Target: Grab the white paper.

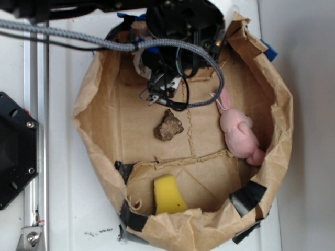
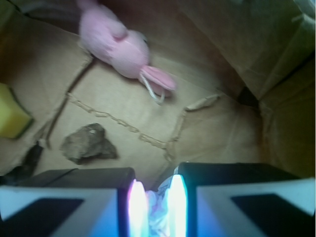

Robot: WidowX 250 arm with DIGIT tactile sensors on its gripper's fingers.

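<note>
**The fingers pinch the white paper**

From above, you can see the whole brown paper box on the white worktop. The black arm covers the top of the box, so the paper is hard to see there. Only a small pale bit peeks out by the arm.

The wrist view looks down between the fingers. There the white paper shows. It is pale and crinkly with grey folds. Only a thin strip of it can be seen.

The fingers are almost closed, with just a narrow gap. The paper sits in that gap, touching both sides.

A brown rock, a pink bunny toy and a yellow sponge lie on the box floor, apart from the fingers.
</note>
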